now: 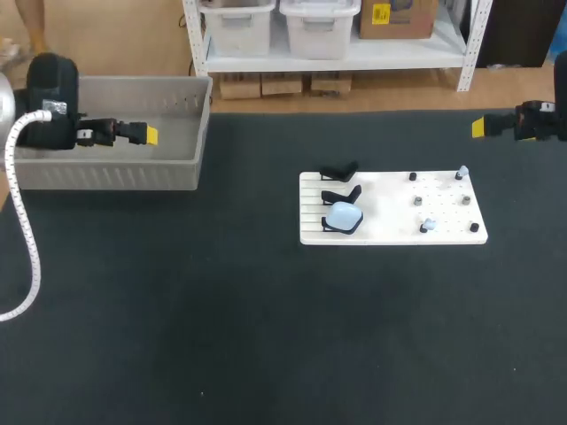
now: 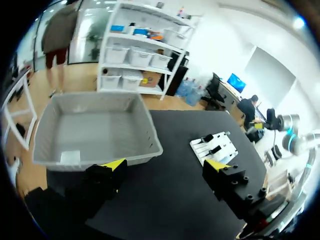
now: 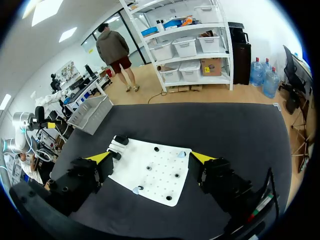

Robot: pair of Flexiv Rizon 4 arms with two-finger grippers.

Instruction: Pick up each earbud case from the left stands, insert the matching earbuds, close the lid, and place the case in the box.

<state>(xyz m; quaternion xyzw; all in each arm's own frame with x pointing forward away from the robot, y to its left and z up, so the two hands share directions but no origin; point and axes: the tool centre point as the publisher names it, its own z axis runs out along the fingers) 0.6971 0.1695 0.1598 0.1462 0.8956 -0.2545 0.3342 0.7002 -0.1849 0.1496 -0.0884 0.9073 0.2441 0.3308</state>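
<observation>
Pale-blue rounded earbud case (image 1: pixel 345 215) on black stand (image 1: pixel 329 227) (perforated white board (image 1: pixel 443 223) beneath).

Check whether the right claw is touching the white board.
Apart. The head view shows the right claw off to the right of the white board, with bare dark table between them.

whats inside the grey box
Left wrist view: the grey box shows only a pale patch by its near wall, too blurred to identify. In head view that wall hides part of the floor.
</observation>
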